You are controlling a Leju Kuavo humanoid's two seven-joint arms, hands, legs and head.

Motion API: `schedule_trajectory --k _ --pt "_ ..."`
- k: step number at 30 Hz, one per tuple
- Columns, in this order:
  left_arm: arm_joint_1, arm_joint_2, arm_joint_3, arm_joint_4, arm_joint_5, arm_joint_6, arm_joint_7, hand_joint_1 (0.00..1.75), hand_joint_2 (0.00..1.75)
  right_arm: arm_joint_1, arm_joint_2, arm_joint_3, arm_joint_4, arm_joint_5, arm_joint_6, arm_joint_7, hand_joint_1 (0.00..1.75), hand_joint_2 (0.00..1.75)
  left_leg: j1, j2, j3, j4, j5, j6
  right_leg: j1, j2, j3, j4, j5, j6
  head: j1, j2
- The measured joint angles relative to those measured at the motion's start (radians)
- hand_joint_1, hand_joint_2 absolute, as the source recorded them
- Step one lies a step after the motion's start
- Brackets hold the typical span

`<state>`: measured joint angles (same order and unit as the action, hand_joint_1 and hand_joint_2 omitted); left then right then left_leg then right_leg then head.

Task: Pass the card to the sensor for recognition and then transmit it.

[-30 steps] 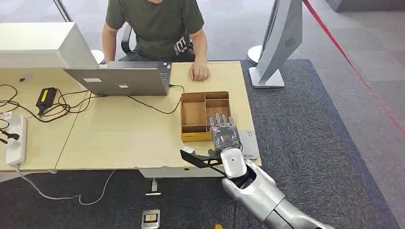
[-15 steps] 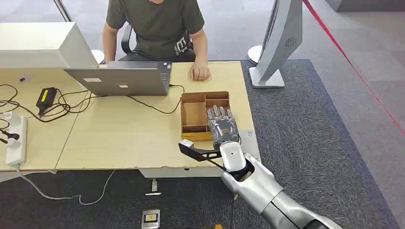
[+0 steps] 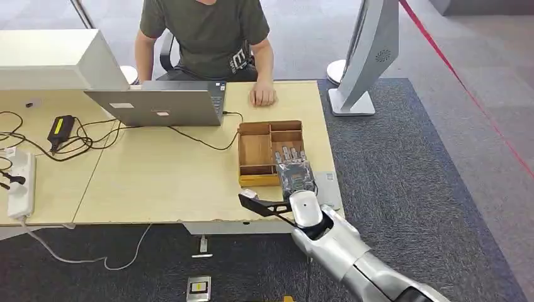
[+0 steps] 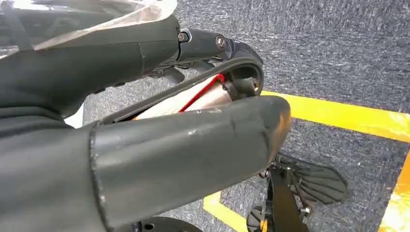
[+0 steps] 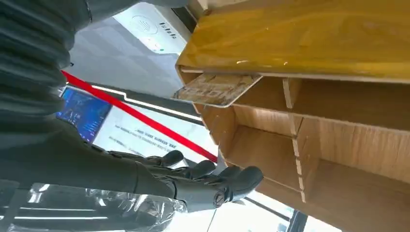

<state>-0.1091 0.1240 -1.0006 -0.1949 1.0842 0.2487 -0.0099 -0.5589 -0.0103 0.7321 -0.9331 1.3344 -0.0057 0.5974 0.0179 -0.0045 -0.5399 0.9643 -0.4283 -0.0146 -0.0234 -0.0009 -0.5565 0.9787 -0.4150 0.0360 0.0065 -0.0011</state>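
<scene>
A wooden compartment box (image 3: 257, 150) stands near the table's right front corner. My right hand (image 3: 294, 171) hovers over its right side, fingers stretched out and apart, holding nothing. In the right wrist view a pale card (image 5: 217, 89) leans inside one compartment of the box (image 5: 338, 145), a short way from my fingertips (image 5: 241, 179). The flat grey sensor (image 3: 329, 187) lies on the table just right of the box and shows as a white pad (image 5: 150, 26) in the right wrist view. My left hand (image 4: 183, 145) hangs over the floor with nothing in it.
A person sits across the table, one hand (image 3: 262, 95) resting on it behind the box. A laptop (image 3: 160, 106), cables, a black adapter (image 3: 61, 128) and a power strip (image 3: 19, 185) lie to the left. A white stand (image 3: 365, 63) rises from the carpet on the right.
My right hand pushed forward over the box, then drew back slightly toward the table's front edge. The card and box have not moved.
</scene>
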Motion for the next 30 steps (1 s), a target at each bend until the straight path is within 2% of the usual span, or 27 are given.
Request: schedule_trajectory --k 12,13,30 --pt "0.000 0.000 0.000 0.000 -0.004 0.001 -0.002 0.00 0.00 -0.012 0.006 0.000 0.042 -0.004 -0.032 -0.010 0.00 1.75 0.000 0.000 0.000 0.000 0.000 0.000 0.000 0.000 0.000 0.000 0.000 0.000 0.000 0.000" --pt "0.000 0.000 0.000 0.000 -0.004 0.002 -0.002 0.00 0.00 -0.012 0.006 0.000 0.043 -0.005 -0.035 -0.013 1.75 1.75 0.000 0.000 0.000 0.000 0.000 0.000 0.000 0.000 0.000 0.000 0.000 0.000 0.000 0.000" --pt "0.000 0.000 0.000 0.000 -0.007 0.003 0.004 0.00 0.00 -0.037 0.021 -0.005 0.100 -0.056 -0.035 -0.039 1.75 1.75 0.000 0.000 0.000 0.000 0.000 0.000 0.000 0.000 0.000 0.000 0.000 0.000 0.000 0.000"
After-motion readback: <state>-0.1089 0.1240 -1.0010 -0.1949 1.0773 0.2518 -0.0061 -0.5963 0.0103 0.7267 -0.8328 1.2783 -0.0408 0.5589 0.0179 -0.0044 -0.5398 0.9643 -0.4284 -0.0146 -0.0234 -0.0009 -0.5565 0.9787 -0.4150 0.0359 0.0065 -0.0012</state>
